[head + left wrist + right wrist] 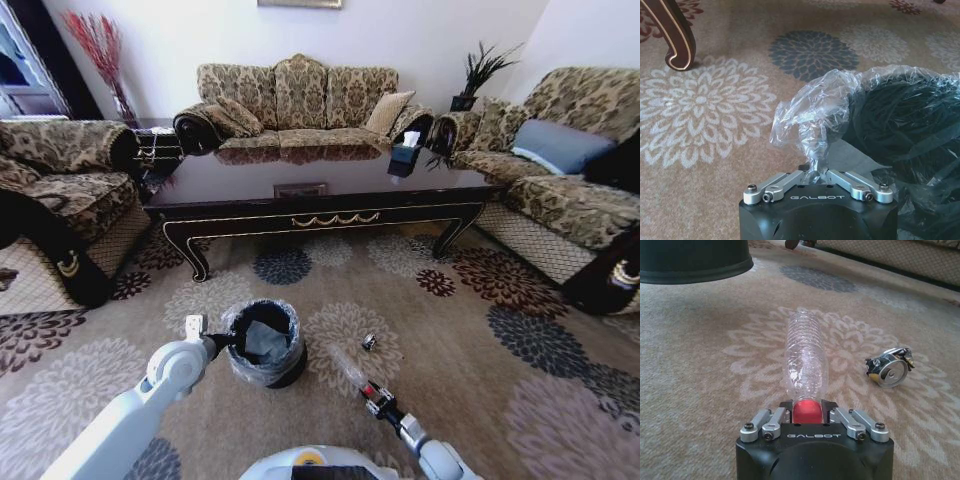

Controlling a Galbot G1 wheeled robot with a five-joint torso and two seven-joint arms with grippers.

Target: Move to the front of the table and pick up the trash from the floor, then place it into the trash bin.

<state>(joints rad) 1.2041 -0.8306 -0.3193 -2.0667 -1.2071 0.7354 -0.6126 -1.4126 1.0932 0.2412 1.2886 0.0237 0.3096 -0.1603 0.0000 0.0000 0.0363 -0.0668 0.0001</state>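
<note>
The left tool pinches the trash bin's bag rim. The right tool is closing on the bottle at its red cap, low over the floor beside the bin.

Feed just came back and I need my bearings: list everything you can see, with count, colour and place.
Table: one, dark glossy wood, gold scroll trim, ahead of the robot.
Trash bin: one, black with clear-grey liner, on the floor just ahead.
Bottle: one, clear with red cap, its cap between the right gripper's fingers.
Crushed can: one, silver and dark, on the floor beyond the bottle.
Floor: beige carpet with flower medallions.
Sofas: three, patterned brown, around the table.
Tissue box: one, dark, on the table's right end.
Left gripper: pinching the bin's liner.
Right gripper: closing on the bottle's cap.
</note>
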